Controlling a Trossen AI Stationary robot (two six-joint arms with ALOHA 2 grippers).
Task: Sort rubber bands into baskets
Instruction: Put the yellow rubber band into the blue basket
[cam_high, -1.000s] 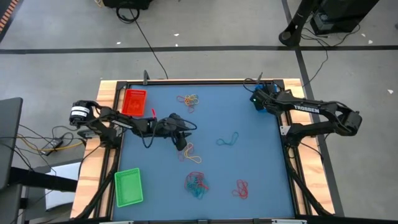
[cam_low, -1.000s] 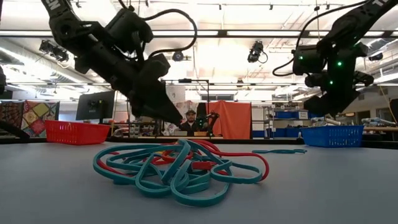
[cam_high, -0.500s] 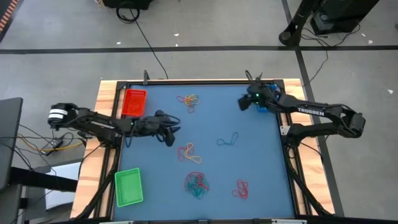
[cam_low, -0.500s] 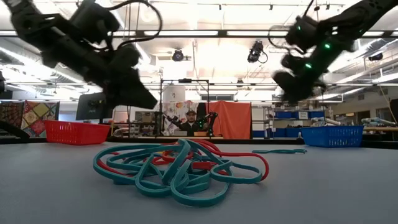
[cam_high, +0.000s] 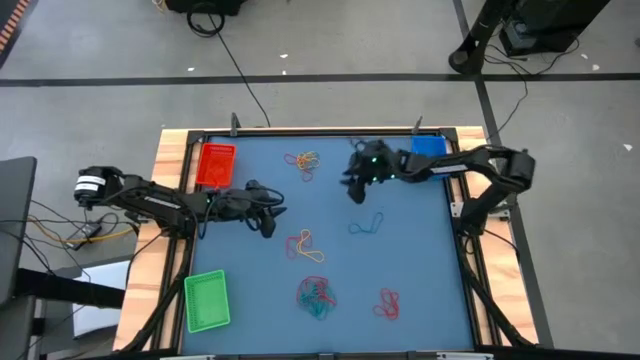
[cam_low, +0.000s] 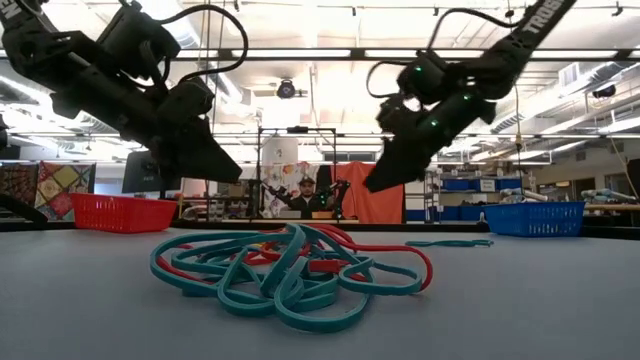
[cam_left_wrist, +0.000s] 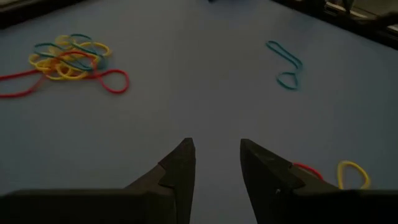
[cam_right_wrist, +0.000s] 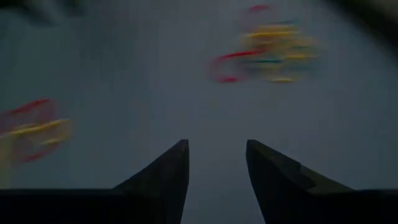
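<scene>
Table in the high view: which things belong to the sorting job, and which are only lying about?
Job: rubber bands, red basket, blue basket, green basket, left gripper, right gripper.
Lying about: black cable on the floor.

The table (cam_high: 400, 270) is plain slate blue. Baskets: red (cam_high: 215, 165) upper left, green (cam_high: 206, 300) lower left, blue (cam_high: 428, 146) upper right. The centre-bottom tangle (cam_high: 316, 295) looks teal and red; the upper pile (cam_high: 302, 161) seems mostly yellow. Both arms are black.
</scene>
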